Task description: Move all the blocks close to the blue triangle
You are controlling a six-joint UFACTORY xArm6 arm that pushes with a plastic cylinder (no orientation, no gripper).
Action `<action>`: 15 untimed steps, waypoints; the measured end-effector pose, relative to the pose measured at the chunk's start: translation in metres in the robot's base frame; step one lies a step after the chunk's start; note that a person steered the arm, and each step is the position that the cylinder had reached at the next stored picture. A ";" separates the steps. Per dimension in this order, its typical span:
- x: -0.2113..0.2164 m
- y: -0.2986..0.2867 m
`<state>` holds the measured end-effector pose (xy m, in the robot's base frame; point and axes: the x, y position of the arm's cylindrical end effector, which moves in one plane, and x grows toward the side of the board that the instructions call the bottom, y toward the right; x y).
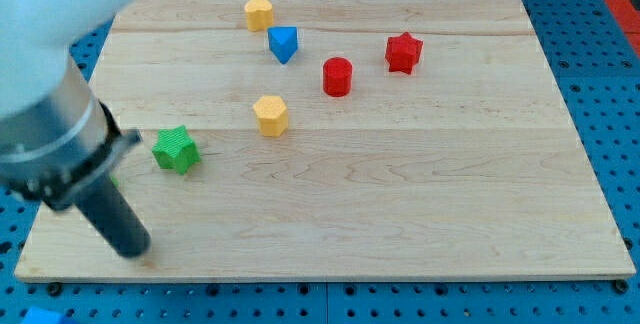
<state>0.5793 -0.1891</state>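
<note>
The blue triangle sits near the view's top, left of centre. A yellow heart block lies just above and left of it. A red cylinder is to its lower right, and a red star is further right. A yellow hexagon lies below the triangle. A green star sits at the left. My tip rests on the board at the lower left, below and left of the green star, apart from it.
The wooden board lies on a blue perforated table. The arm's white and grey body fills the view's upper left and hides the board's left edge.
</note>
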 end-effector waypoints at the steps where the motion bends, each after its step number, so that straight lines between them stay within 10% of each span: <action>1: 0.002 -0.022; 3: -0.002 -0.088; 11: -0.195 0.245; 13: -0.213 0.214; 15: -0.251 0.388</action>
<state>0.3287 0.1992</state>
